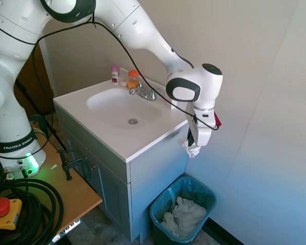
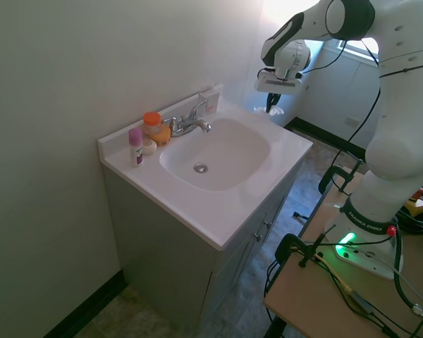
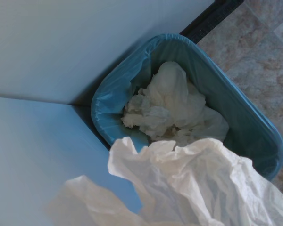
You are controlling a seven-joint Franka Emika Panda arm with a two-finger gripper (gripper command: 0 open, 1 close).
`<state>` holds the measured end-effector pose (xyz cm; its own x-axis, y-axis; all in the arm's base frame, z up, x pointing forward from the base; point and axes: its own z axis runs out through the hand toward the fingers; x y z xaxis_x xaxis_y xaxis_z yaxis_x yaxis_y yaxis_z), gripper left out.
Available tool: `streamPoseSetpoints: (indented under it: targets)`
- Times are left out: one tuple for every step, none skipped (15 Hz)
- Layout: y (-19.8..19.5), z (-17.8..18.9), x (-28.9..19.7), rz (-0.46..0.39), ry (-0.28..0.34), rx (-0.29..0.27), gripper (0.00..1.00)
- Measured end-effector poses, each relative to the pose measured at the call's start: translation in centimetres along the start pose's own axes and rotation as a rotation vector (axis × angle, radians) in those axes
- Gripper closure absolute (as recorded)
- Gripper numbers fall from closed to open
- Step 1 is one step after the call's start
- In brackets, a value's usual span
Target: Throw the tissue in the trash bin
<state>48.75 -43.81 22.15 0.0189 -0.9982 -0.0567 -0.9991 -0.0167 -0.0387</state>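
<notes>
First exterior view: "FRANKA EMIKA" arm, gripper [image 1: 193, 145] pinching tissue [image 1: 192, 149] above trash bin [image 1: 160, 202].

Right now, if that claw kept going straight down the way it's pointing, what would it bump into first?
Probably the trash bin: the claw, holding the tissue, points down with open air beneath. In the wrist view, crumpled paper lies inside the bin below, though exact alignment is uncertain.

Daylight, fairly bright overall. Second exterior view: window [image 2: 352, 46] blown out top right, glare washing wall behind arm. First exterior view evenly lit, soft shadows under vanity. Wrist view bluish cast, tissue [image 3: 203, 188] up close blurry, trash bin [image 3: 247, 122] sharper.
</notes>
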Motion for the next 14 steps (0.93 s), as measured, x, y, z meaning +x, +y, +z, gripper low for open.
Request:
streamPoseSetpoints:
  targets:
    - [0.1, 0.0, 0.1, 0.002, 0.000, 0.000, 0.00]
    - [0.1, 0.0, 0.1, 0.002, 0.000, 0.000, 0.00]
    - [0.1, 0.0, 0.1, 0.002, 0.000, 0.000, 0.00]
    - [0.0, 0.0, 0.1, 0.002, 0.000, 0.000, 0.00]
    - [0.0, 0.1, 0.0, 0.002, -0.002, 0.001, 0.00]
    - [-0.1, 0.1, -0.1, 0.002, -0.003, 0.002, 0.00]
    - [-0.1, 0.1, -0.1, 0.002, -0.004, 0.003, 0.00]
    - [-0.1, 0.1, -0.1, 0.002, -0.004, 0.004, 0.00]
    - [-0.2, 0.0, -0.1, 0.002, -0.003, 0.005, 0.00]
    - [-0.2, -0.2, -0.1, 0.002, -0.001, 0.009, 0.00]
    - [-0.3, -0.9, 0.0, -0.002, 0.003, 0.020, 0.00]
    - [-0.4, -2.1, 0.1, -0.009, 0.011, 0.037, 0.00]
    - [-0.5, -3.8, 0.1, -0.019, 0.019, 0.058, 0.00]
    - [-0.1, -5.7, -0.1, -0.034, 0.022, 0.079, 0.00]
